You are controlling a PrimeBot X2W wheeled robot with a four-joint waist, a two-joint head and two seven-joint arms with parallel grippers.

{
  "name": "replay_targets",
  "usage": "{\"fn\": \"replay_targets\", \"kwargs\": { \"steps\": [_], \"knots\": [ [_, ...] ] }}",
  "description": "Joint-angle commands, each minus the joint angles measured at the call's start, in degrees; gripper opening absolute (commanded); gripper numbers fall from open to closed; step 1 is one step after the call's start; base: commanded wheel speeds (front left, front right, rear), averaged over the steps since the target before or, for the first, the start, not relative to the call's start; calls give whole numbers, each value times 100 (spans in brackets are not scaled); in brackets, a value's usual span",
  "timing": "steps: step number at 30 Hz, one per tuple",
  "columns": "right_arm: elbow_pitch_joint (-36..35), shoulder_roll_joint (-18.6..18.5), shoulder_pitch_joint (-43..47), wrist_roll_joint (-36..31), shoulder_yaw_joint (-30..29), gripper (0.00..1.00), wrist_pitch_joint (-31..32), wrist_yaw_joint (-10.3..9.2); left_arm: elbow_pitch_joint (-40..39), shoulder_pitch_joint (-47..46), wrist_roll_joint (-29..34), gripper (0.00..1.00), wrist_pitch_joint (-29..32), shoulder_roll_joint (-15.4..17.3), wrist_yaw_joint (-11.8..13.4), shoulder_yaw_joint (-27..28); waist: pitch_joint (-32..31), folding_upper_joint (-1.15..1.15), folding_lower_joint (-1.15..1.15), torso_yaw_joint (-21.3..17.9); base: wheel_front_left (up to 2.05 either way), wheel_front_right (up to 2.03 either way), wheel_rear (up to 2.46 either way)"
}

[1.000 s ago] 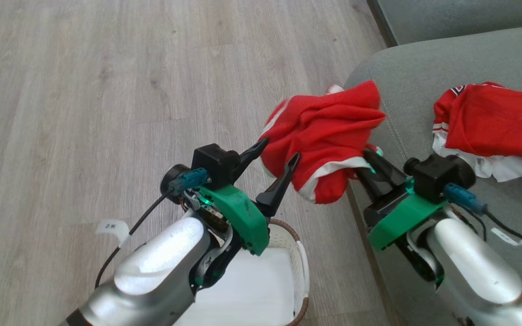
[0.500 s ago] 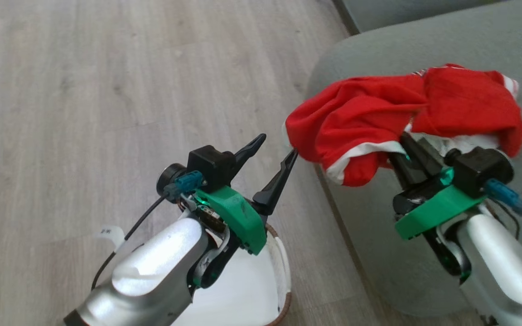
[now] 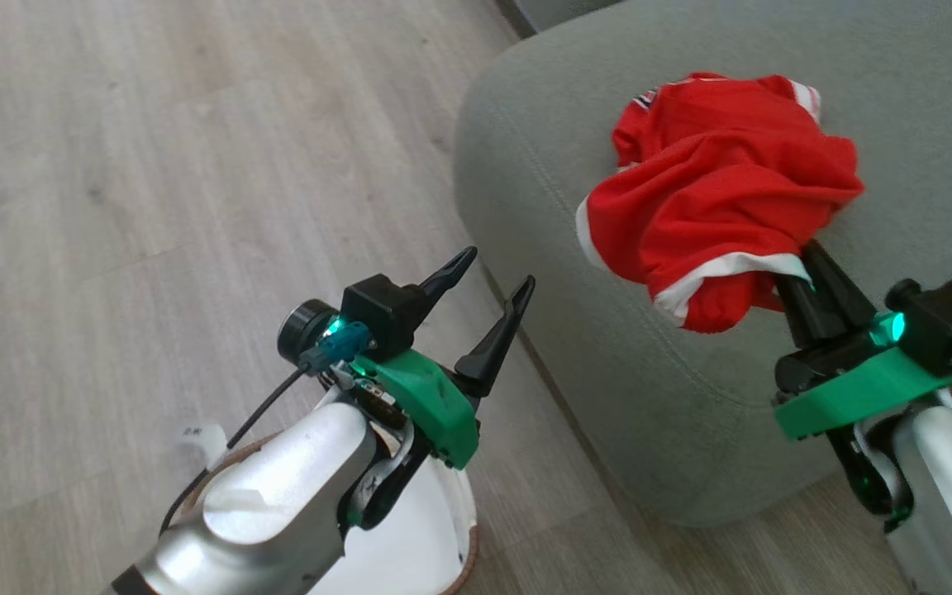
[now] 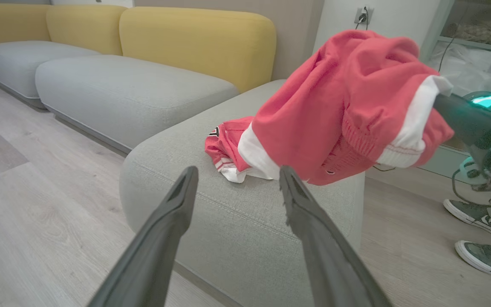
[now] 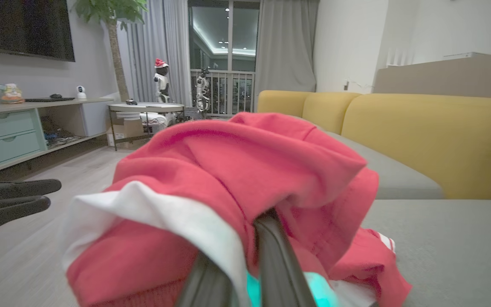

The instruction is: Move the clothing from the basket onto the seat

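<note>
**Basket**: on the floor under the left forearm. The part of its inside that shows is bare white.

**Left tool**: fingers spread wide, holding nothing, over the floor off the seat's corner. The cloth that hung at its tips a second ago is now well apart from it.

**Right tool**: pinched shut on the held red garment, a white-trimmed bunch. It has gone from the cushion's edge to hang over the cushion.

**Seat**: grey-green cushion. A second red garment lies on it just behind the held one.

**Status, judged:** this piece needs only lowering and release.
</note>
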Motion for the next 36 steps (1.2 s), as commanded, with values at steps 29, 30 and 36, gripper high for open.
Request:
{"fn": "replay_targets", "kwargs": {
  "steps": [29, 30, 36],
  "knots": [
    [-433, -161, 37, -58, -627, 0, -38, -1, 119, -612, 171, 100, -213, -78, -163, 38, 318, 0, 0, -856, 0, 0, 0],
    [-368, -198, -66, -54, -611, 0, -38, -1, 116, -633, 183, 100, -210, -82, -163, 29, 350, 0, 0, -858, 0, 0, 0],
    [103, -429, -941, 162, -500, 0, -38, -1, 53, -769, 270, 100, -147, -56, -132, -20, 614, 0, 0, -857, 0, 0, 0]
  ]
}}
